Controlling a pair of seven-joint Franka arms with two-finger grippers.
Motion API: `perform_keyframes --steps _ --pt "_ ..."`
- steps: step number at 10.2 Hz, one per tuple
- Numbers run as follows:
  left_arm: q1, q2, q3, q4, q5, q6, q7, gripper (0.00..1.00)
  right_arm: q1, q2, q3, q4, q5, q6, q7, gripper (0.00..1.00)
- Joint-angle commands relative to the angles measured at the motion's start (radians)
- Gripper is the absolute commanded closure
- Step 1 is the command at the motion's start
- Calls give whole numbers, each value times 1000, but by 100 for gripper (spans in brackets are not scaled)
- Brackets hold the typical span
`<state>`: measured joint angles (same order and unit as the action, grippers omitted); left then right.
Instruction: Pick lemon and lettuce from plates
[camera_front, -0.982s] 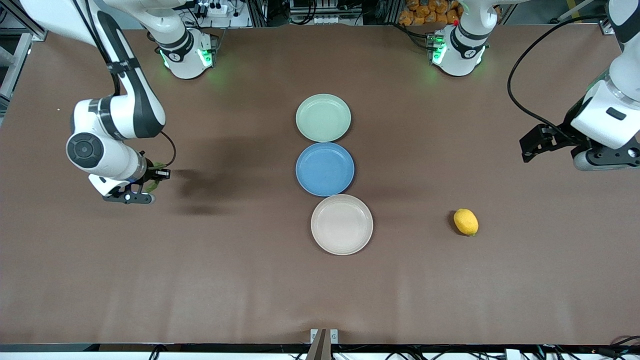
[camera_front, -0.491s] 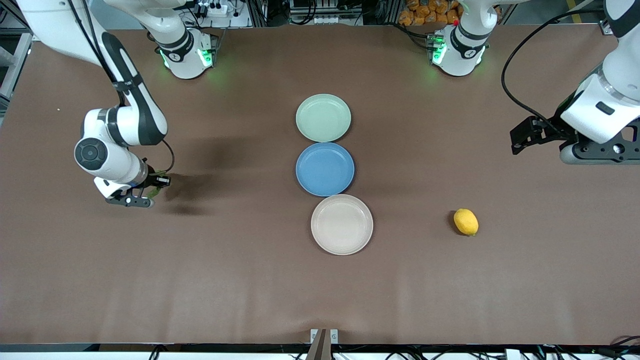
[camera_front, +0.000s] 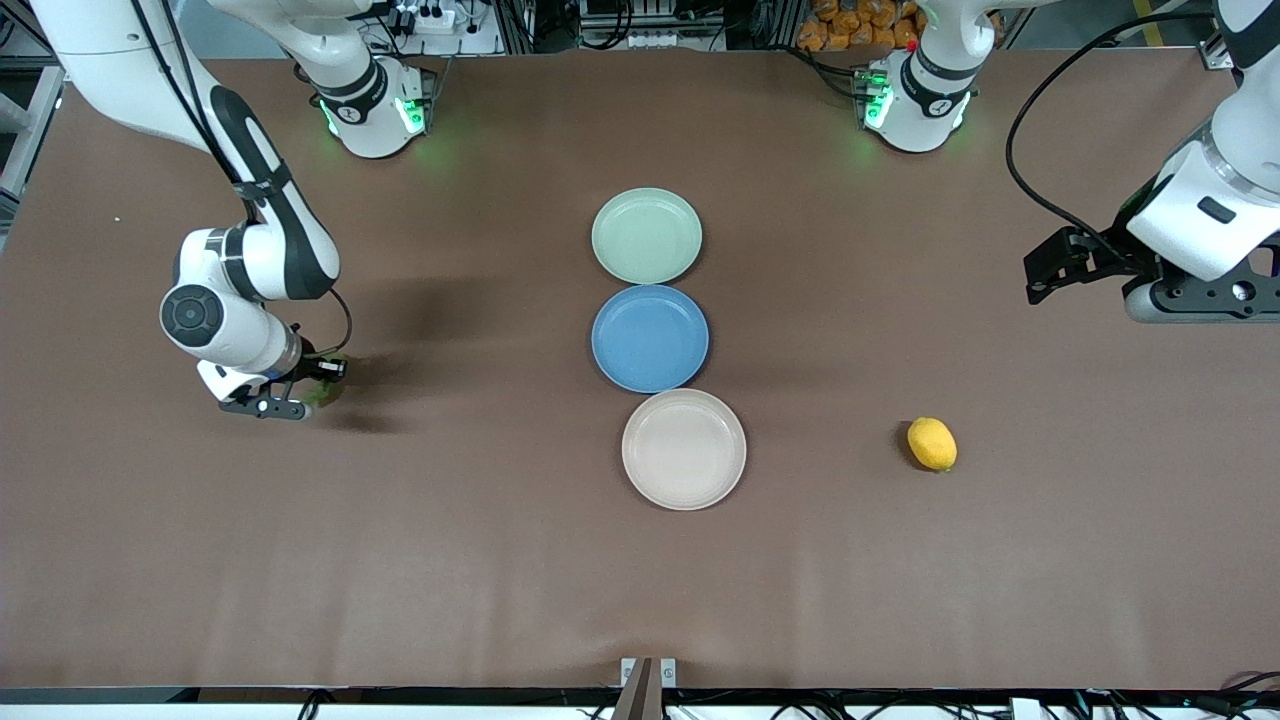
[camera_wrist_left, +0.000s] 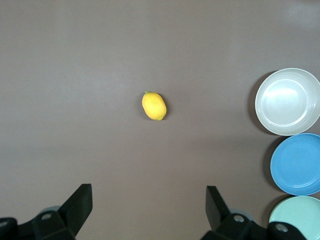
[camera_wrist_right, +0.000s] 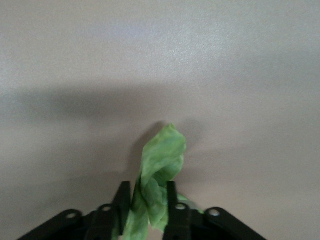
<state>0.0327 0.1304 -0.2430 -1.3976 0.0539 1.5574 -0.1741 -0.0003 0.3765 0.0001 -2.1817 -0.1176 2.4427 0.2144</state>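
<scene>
Two jaws of the right gripper (camera_wrist_right: 148, 200) open around the limp lettuce (camera_wrist_right: 159, 170) (light, tearable); the left gripper (camera_wrist_left: 148, 206) waits, spread over bare table.

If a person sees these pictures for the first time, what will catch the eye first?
Three round plates stand in a row at the table's middle: pale mint green plate, blue plate, beige-cream plate nearest the front camera, all empty. The small bright yellow lemon lies alone on the brown table toward the left arm's end. The right gripper is releasing the wrinkly green lettuce; the left gripper hangs open.
</scene>
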Motion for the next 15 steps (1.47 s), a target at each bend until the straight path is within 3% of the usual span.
perform_keyframes --steps 1,4,7,9,12,15 --pt "9 -12 -2 -11 -26 -6 31 0 -10 -53 -9 25 24 -81 -21 0" --pt "9 -14 -1 -11 -26 -7 28 0 -6 -90 -12 137 24 -305 -23 0" --pt "10 -9 -2 -11 -26 -5 27 0 2 -119 -12 204 23 -396 -26 0" --pt "12 -9 -1 -12 -26 -7 30 0 9 -119 -12 311 24 -532 -94 0" --pt "12 -14 4 -11 -19 -7 33 0 23 -200 -14 381 15 -599 -122 0" --pt "12 -29 4 -11 -16 -7 31 0 29 -211 -12 525 15 -736 -232 0"
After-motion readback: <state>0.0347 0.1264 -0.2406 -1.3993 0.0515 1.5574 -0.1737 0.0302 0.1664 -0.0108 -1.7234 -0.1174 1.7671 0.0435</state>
